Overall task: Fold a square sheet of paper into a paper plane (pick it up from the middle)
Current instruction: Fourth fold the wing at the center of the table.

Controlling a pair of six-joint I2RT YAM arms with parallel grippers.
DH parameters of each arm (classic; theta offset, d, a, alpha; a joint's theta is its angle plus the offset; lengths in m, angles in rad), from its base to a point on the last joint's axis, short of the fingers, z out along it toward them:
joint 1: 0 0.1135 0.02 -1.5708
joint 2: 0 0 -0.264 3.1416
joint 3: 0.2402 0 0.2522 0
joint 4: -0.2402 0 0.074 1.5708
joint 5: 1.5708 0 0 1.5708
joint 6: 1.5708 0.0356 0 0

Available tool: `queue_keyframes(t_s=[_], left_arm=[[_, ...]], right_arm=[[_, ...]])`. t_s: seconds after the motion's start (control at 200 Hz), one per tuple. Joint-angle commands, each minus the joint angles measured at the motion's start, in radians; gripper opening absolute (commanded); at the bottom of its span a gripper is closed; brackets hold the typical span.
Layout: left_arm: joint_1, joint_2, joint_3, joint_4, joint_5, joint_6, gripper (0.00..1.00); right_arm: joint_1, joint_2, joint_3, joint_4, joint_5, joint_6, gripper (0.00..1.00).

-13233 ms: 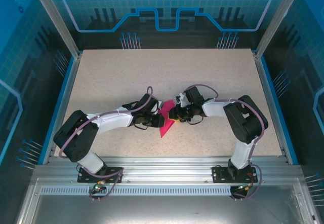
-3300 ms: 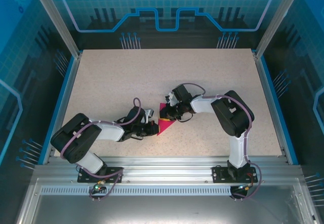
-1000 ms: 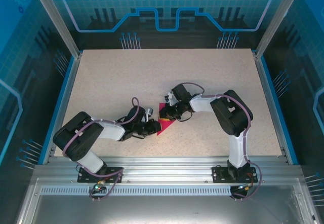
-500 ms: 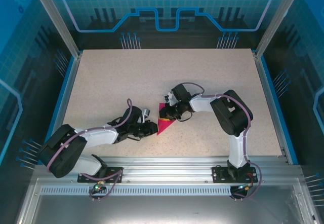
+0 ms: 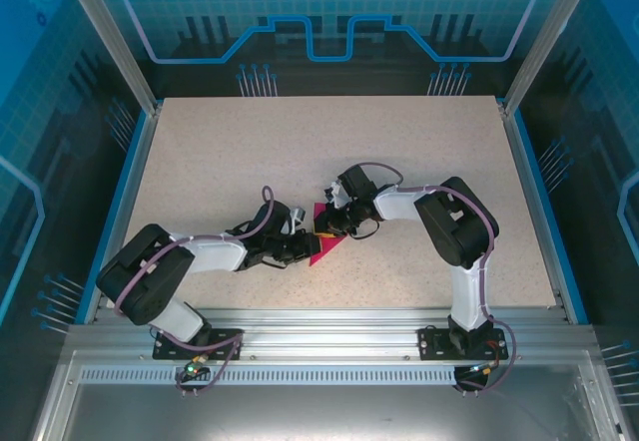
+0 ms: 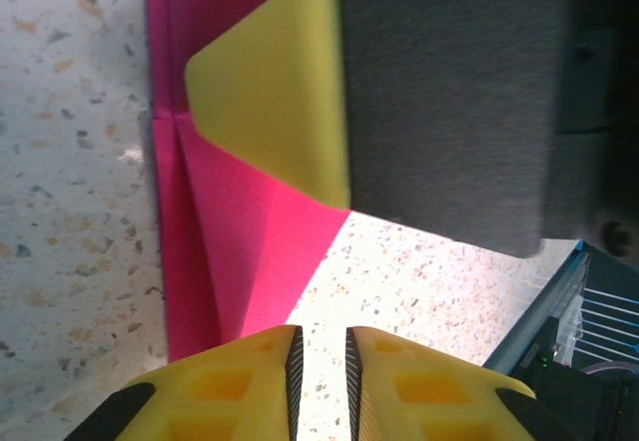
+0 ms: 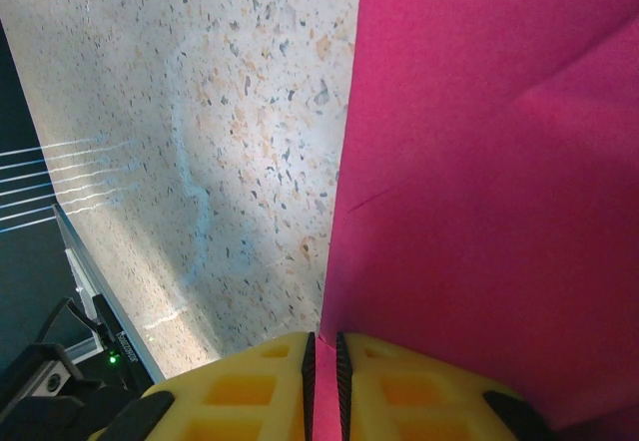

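now magenta paper (image 5: pixel 324 248) lies creased, pointed; left claw (image 6: pixel 319 339) and right claw (image 7: pixel 321 344) clenched.

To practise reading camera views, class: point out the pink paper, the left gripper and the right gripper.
pink paper (image 7: pixel 479 212), right wrist view, its flat top face.
left gripper (image 6: pixel 319 351), left wrist view, gap between its fingertips.
right gripper (image 7: pixel 321 356), right wrist view, slit between its fingertips.

Magenta-pink paper (image 5: pixel 324 248), yellow fingers (image 6: pixel 230 389), beige speckled table (image 5: pixel 250 142), blue patterned walls (image 5: pixel 60 82)
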Motion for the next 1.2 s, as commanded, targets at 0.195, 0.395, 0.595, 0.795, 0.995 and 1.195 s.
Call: queue_keyframes(t_s=[0.195,0.395,0.595,0.795,0.995,1.195], left_arm=[[-0.008,0.020,-0.018,-0.175,-0.009,0.026,0.22],[-0.020,0.033,-0.037,-0.213,0.002,0.042,0.22],[-0.041,0.037,-0.012,-0.355,-0.053,0.071,0.21],[-0.052,0.012,-0.024,-0.423,-0.073,0.085,0.20],[-0.070,-0.001,-0.002,-0.459,-0.023,0.121,0.21],[-0.069,-0.049,0.035,-0.591,-0.037,0.167,0.24]], right_arm=[[0.013,0.077,-0.012,-0.070,0.078,-0.018,0.17],[0.013,0.079,-0.010,-0.073,0.081,-0.018,0.17],[0.012,0.079,-0.008,-0.077,0.083,-0.018,0.17],[0.013,0.081,-0.007,-0.080,0.084,-0.018,0.17],[0.013,0.082,0.000,-0.086,0.081,-0.020,0.17],[0.013,0.080,0.002,-0.096,0.085,-0.023,0.17]])
